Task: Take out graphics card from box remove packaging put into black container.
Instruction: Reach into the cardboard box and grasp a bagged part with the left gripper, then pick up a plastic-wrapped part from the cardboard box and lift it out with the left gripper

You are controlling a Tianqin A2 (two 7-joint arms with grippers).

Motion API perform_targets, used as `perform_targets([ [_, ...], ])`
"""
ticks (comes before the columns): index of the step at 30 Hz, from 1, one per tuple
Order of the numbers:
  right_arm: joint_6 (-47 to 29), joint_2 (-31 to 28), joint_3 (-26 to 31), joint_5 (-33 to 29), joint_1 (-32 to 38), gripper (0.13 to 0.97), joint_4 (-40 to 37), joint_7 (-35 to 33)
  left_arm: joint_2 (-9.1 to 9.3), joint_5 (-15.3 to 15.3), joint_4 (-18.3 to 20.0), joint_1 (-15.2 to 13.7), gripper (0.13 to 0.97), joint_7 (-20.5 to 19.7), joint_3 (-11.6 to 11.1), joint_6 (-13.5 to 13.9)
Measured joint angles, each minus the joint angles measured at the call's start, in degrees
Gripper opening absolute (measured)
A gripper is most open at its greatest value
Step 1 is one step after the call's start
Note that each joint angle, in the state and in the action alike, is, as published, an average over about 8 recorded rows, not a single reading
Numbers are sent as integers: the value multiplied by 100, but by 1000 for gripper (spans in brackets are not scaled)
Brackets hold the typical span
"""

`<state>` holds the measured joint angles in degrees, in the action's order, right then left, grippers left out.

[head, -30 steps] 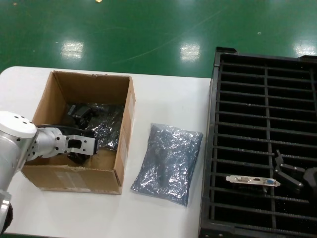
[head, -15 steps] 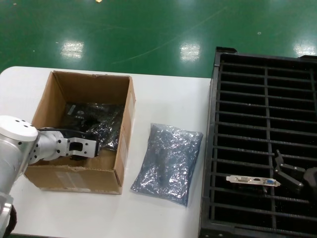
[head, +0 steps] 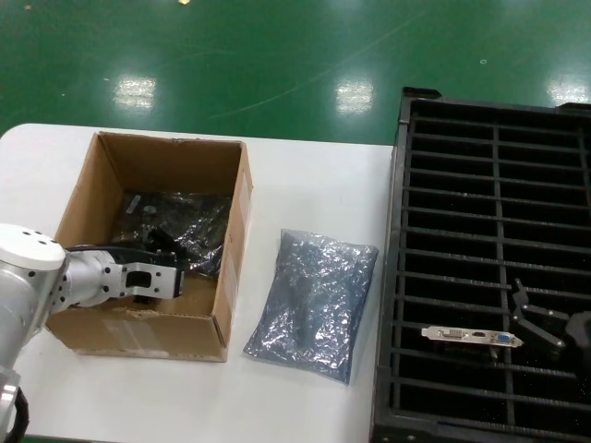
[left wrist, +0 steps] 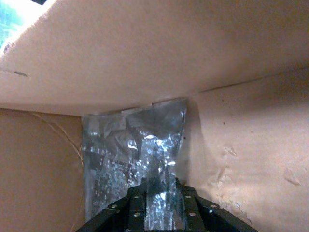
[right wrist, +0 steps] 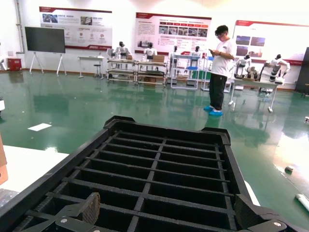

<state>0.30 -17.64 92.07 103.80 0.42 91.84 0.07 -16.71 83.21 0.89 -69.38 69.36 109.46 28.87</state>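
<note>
- Green glossy workshop flooring is seen behind a white table (head: 305, 175), on which all task items are laid out.
- A brown corrugated cardboard box (head: 231, 240) without top flaps is placed on the robot's left part of the table.
- The left gripper (head: 164, 251) is lowered inside the box; its jaws are closed on the near edge of a crinkly, semi-transparent grey-silver anti-static bag (left wrist: 133, 159).
- This gripped bag (head: 199, 231) is seen lying on the box floor, its far end touching the corner of the box walls in the left wrist view. A dark board can be made out through the film.
- A second shiny grey-silver plastic bag (head: 314, 300) is laid flat on the table between the box and the crate, touching neither.
- A large black plastic crate (head: 489, 185) divided by ribs into long narrow slots is positioned on the robot's right.
- A thin graphics card with a silver metal end bracket (head: 471, 336) is seated in a near slot of the crate.
- The right gripper (head: 540, 320) is held over the crate, just beside the bracket; its jaws are spread apart and grip nothing.
</note>
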Motion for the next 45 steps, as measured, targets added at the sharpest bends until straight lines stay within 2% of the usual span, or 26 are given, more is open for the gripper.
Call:
perform_targets([
  [7, 0, 0, 0, 0, 0, 966, 0, 0, -40, 103, 11, 11, 220, 123, -102, -31],
  [12, 0, 0, 0, 0, 0, 966, 0, 0, -41, 239, 27, -3, 180, 403, -236, -86],
  [18, 0, 0, 0, 0, 0, 966, 0, 0, -42, 478, 51, 8, 161, 947, -474, -174],
  [24, 0, 0, 0, 0, 0, 966, 0, 0, -61, 833, 96, 30, 142, 1684, -832, -205],
  [27, 0, 0, 0, 0, 0, 966, 0, 0, -78, 1023, 160, 41, 141, 2057, -1024, -145],
  [30, 0, 0, 0, 0, 0, 966, 0, 0, -116, 1137, 362, 105, 141, 2216, -1131, -15],
  [32, 0, 0, 0, 0, 0, 966, 0, 0, -165, 1141, 633, 212, 140, 2133, -1126, 80],
  [35, 0, 0, 0, 0, 0, 966, 0, 0, -280, 1052, 1253, 478, 140, 1750, -1022, 176],
  [45, 0, 0, 0, 0, 0, 966, 0, 0, -912, 517, 3816, 1548, 140, -167, -607, 94],
])
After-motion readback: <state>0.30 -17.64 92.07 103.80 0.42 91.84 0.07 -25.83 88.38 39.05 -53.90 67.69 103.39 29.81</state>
